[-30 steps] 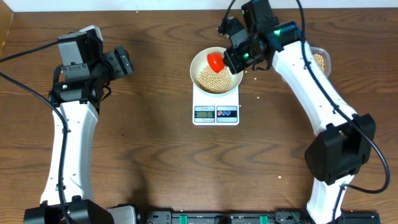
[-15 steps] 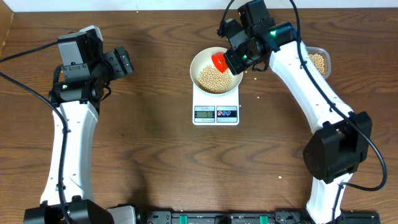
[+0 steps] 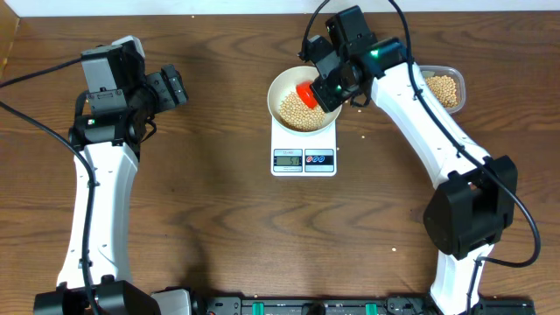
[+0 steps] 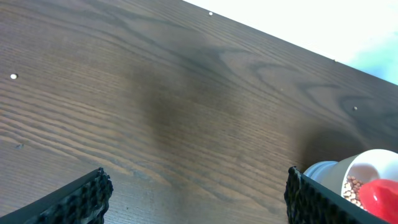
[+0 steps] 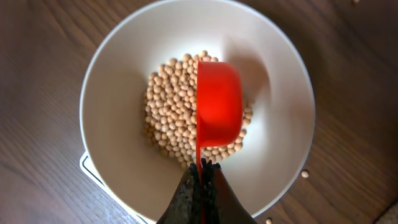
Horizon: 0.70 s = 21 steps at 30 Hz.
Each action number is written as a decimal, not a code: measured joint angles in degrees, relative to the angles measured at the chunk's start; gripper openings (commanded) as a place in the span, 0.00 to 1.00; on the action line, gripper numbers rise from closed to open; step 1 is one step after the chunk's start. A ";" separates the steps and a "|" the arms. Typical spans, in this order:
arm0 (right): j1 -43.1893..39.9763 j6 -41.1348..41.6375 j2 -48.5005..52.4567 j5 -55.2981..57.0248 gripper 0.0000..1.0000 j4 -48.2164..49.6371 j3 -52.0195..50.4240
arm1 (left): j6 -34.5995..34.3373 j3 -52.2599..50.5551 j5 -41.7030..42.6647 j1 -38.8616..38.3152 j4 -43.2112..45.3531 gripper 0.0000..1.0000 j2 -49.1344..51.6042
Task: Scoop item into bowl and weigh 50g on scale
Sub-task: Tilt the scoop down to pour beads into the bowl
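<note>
My right fingers clamp the handle of the red scoop, seemingly tipped sideways over the beans in the white bowl on the scale. My left fingers stand wide apart, empty, above the tabletop.

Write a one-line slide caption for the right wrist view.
Right gripper holds a red scoop on its side over beans in the bowl.

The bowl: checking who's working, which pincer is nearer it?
Right. The right pincer is over the bowl, holding a red scoop inside it; the left pincer is open, far to its left.
</note>
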 measured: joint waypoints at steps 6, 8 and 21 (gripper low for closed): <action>0.00 0.00 0.02 0.09 0.01 0.13 -0.17 | 0.00 0.00 0.00 0.00 0.00 0.91 0.00; 0.00 0.00 0.02 0.09 0.01 0.15 -0.20 | 0.00 0.00 0.00 0.00 0.00 0.91 0.00; 0.44 0.00 0.02 0.11 0.01 0.28 -0.96 | 0.00 0.00 0.00 0.00 0.00 0.91 0.00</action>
